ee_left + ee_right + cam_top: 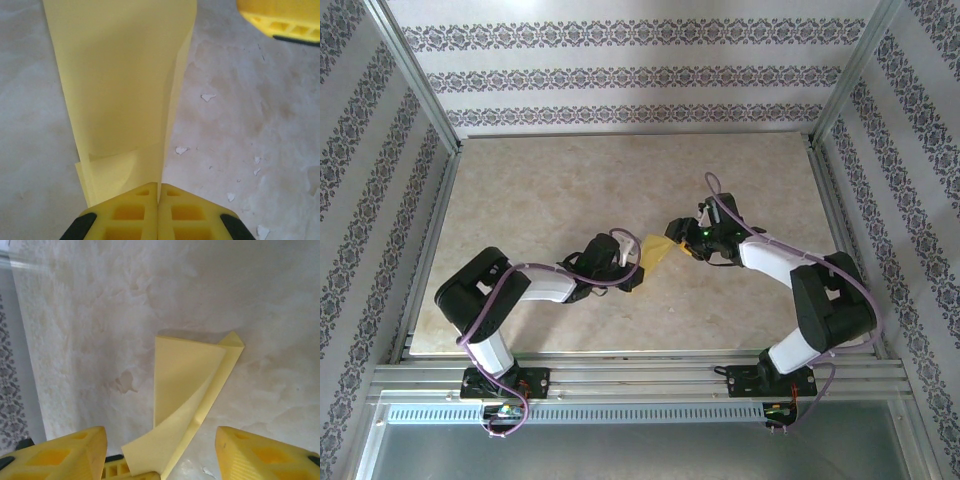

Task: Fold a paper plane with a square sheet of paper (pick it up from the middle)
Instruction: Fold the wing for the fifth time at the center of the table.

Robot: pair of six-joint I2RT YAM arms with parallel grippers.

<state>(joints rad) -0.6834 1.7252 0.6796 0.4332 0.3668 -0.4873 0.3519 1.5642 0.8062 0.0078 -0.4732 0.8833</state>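
Marble-look table [570, 190], near its middle: L arm [520, 290] and R arm [800, 270] meet over a yellow sheet of paper [658, 250]. The sheet is partly folded, w/ one flap curling up. The left gripper [158, 186] has its fingers pressed together on one end of it. The right gripper [160, 437] sits at the opposite end, fingers apart either side of the sheet, not gripping it.
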